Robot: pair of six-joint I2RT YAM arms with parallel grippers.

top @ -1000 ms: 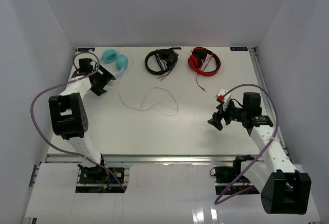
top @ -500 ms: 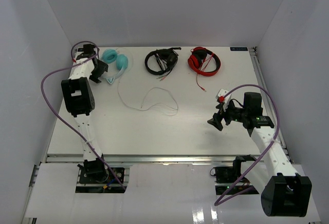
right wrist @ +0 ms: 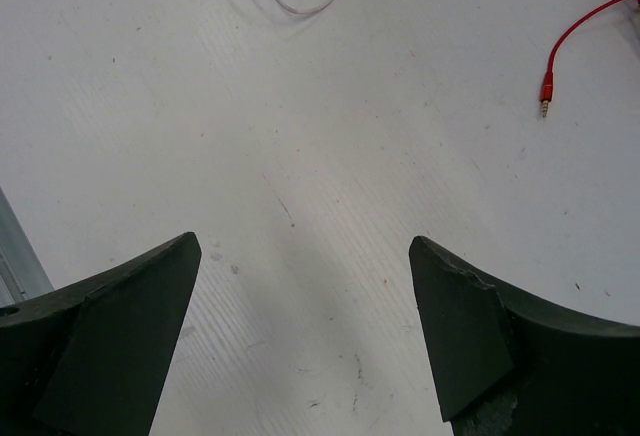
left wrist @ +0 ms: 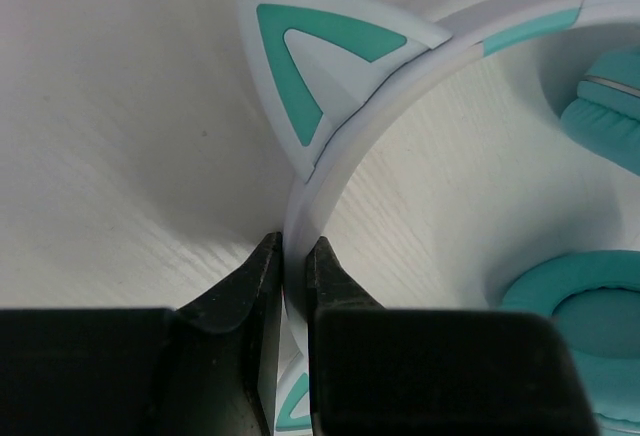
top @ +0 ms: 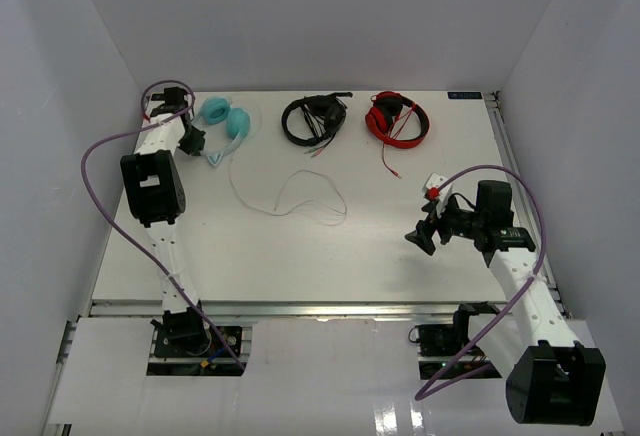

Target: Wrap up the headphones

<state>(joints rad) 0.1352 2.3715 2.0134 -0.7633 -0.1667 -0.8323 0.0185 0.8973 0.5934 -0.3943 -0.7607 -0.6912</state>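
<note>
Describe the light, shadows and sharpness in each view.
Top external view: even, soft light on the white table, glare on the glossy strip at the near edge. Left wrist view: the headband of the headphones is sharp, with a soft shadow on its left; the left gripper is dark, without detail. Right wrist view: the table is sharp, the right gripper slightly blurred.

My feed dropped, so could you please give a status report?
Left pincer shut on teal headphones' headband. Right pincer open, empty. White cable trails loose. Nothing in the way.
</note>
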